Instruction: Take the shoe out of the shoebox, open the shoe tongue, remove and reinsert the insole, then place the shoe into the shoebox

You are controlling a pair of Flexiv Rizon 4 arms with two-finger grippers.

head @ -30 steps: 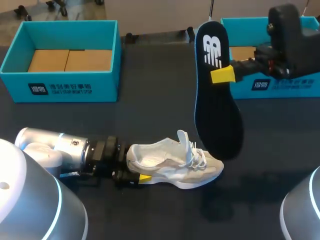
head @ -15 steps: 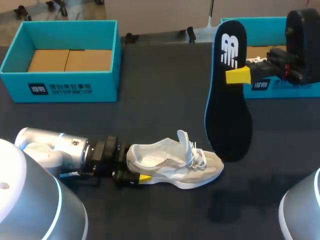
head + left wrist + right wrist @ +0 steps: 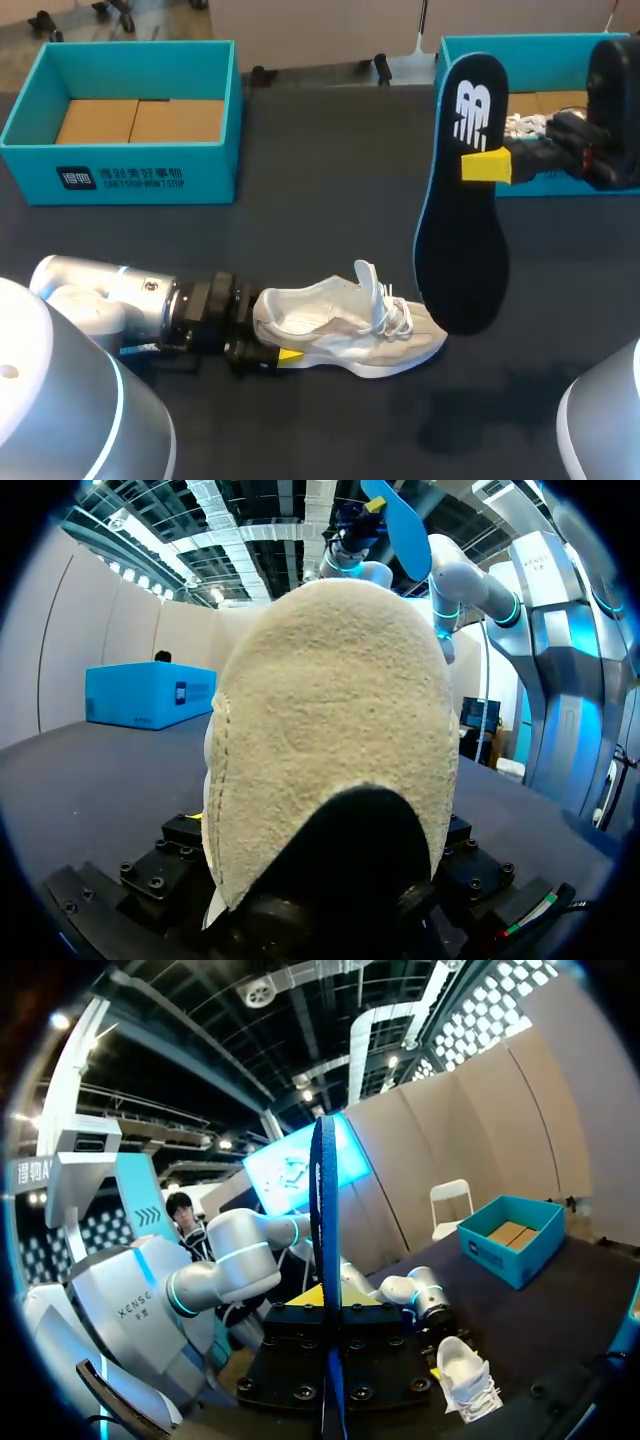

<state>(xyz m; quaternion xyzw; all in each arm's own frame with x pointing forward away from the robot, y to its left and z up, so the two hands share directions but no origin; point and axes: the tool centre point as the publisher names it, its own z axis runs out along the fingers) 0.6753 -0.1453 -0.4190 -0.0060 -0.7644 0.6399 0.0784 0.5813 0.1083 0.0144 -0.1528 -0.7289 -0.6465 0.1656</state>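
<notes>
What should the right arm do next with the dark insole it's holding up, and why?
Probably lower the dark blue-edged insole, lower end first, toward the opening of the white mesh sneaker. The right gripper holds it upright in the air, clear of the sneaker, while the left gripper grips the heel on the black table.

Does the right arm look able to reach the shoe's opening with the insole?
Likely yes: the insole hangs free by the shoe, whose opening faces up; the left jaws grip only its heel.
</notes>
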